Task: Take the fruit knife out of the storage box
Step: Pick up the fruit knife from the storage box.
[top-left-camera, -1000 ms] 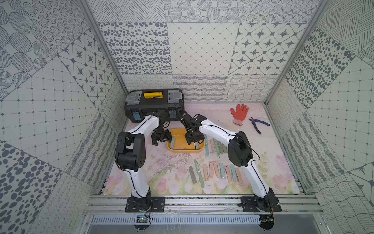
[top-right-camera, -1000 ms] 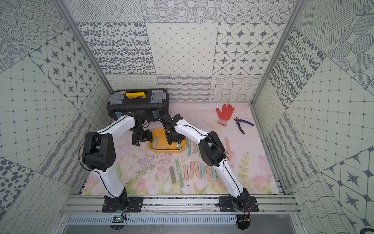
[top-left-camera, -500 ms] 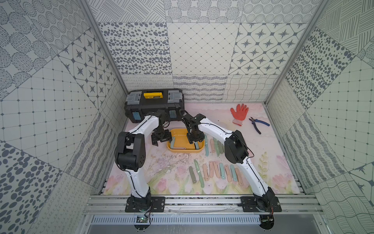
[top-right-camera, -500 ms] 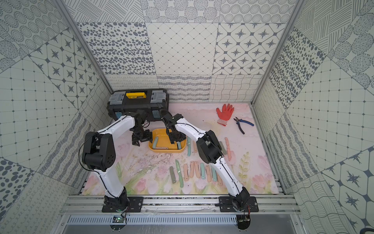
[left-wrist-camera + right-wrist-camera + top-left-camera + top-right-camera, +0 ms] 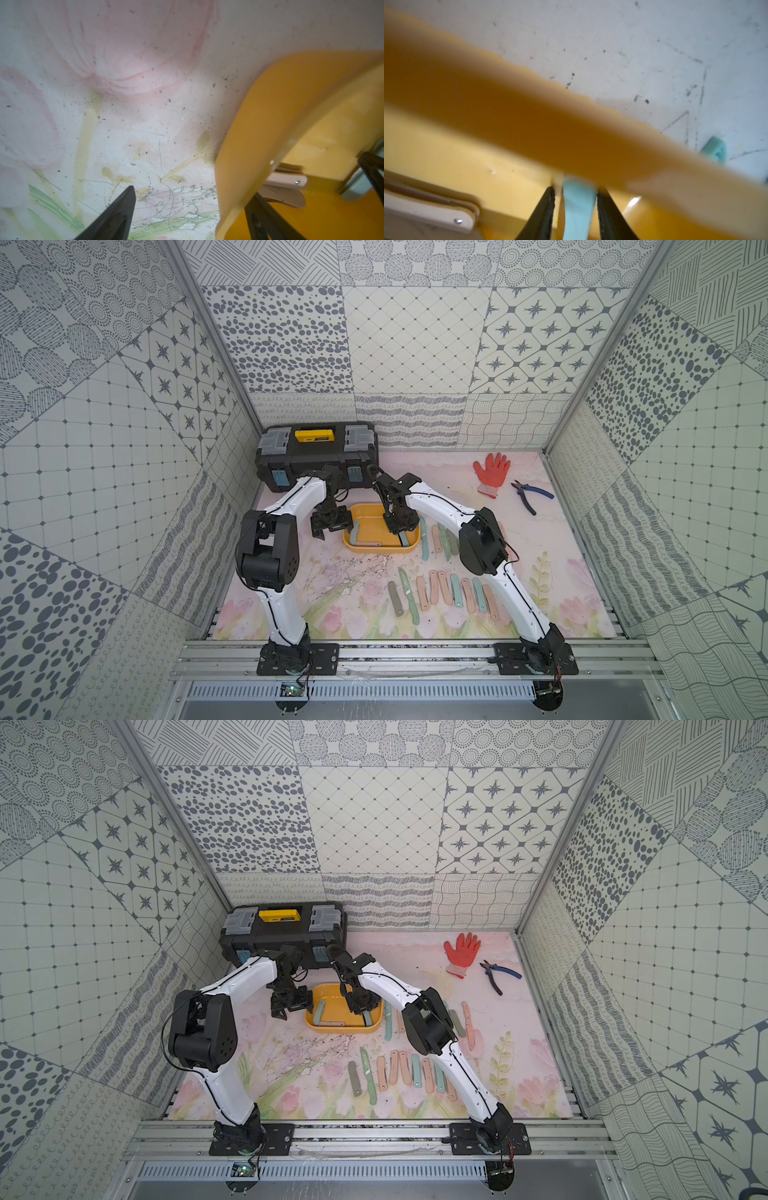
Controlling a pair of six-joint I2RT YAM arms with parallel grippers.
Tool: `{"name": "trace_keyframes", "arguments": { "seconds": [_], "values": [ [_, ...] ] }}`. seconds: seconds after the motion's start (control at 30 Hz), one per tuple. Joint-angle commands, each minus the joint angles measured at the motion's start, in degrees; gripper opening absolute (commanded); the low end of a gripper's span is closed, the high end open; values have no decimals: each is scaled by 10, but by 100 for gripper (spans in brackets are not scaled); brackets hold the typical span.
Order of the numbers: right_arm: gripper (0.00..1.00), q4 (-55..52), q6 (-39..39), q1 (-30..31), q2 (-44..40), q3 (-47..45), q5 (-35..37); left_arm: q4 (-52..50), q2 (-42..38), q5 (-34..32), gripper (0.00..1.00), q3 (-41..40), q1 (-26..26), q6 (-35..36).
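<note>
Reaching into the storage box [image 5: 376,549], the right gripper [image 5: 576,192] has its jaws either side of the teal fruit knife [image 5: 578,218], nearly pinching (can't tell if it's tight yet). Looks light, stiff and slick, so I'd grab mid-handle. The left gripper [image 5: 332,530], jaws apart, straddles the box wall. The box sits about halfway back on the worktop, left of middle, with a pink knife [image 5: 284,182] and a grey knife [image 5: 353,531] inside too.

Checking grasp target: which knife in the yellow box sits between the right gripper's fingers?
The light blue knife, inside the right gripper; the beige knife and grey-green knife lie aside.
</note>
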Motion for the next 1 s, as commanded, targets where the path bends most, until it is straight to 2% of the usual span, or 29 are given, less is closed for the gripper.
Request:
{"name": "trace_keyframes", "arguments": {
  "seconds": [0.0, 0.47, 0.7, 0.87, 0.97],
  "values": [
    [30, 10, 2, 1, 4, 19, 2, -13, -9, -8, 80, 7, -1, 2],
    [21, 38, -4, 2, -26, 38, 20, -12, -9, -8, 81, 7, -1, 2],
    [21, 49, -12, 2, 10, 77, 11, -12, -9, -7, 80, 7, -1, 2],
    [45, 31, -13, 9, 7, 85, 33, -13, -9, -9, 80, 7, -1, 2],
    [49, 25, -14, 9, -10, 65, 37, -12, -8, -6, 80, 7, -1, 2]
  ]
}}
